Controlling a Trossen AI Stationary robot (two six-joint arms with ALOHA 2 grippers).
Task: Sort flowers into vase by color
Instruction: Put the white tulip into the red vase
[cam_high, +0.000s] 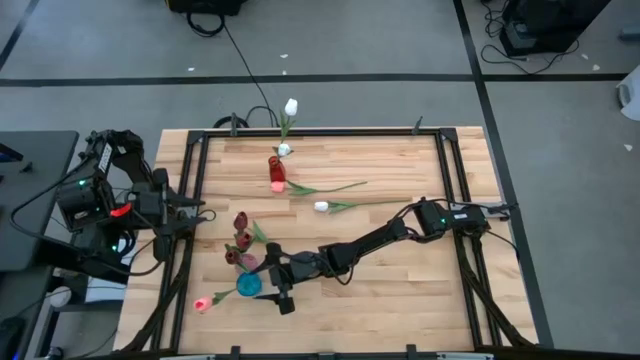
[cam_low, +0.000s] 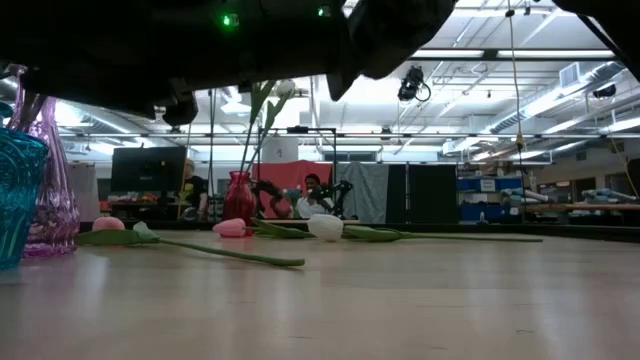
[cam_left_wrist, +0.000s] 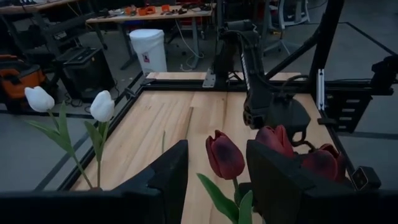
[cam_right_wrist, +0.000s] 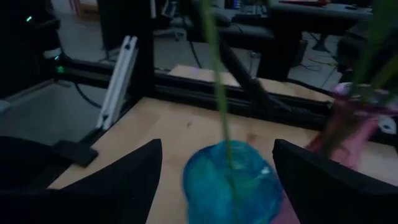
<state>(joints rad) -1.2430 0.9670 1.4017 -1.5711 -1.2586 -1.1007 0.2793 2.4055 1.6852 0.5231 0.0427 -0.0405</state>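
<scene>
R gripper (cam_high: 272, 285) open wide beside blue vase (cam_high: 248, 285), pink tulip (cam_high: 203, 303) stem in it. L gripper (cam_left_wrist: 214, 171) parked at table edge, part open, empty. Tulips light, floppy; grip mid-stem.

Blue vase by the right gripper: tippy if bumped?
Probably. The blue vase is small and narrow, and a pink tulip leans far out of it, pulling sideways. It looks like patterned glass, so likely slippery. The right gripper, fingers open, sits right beside it.
</scene>
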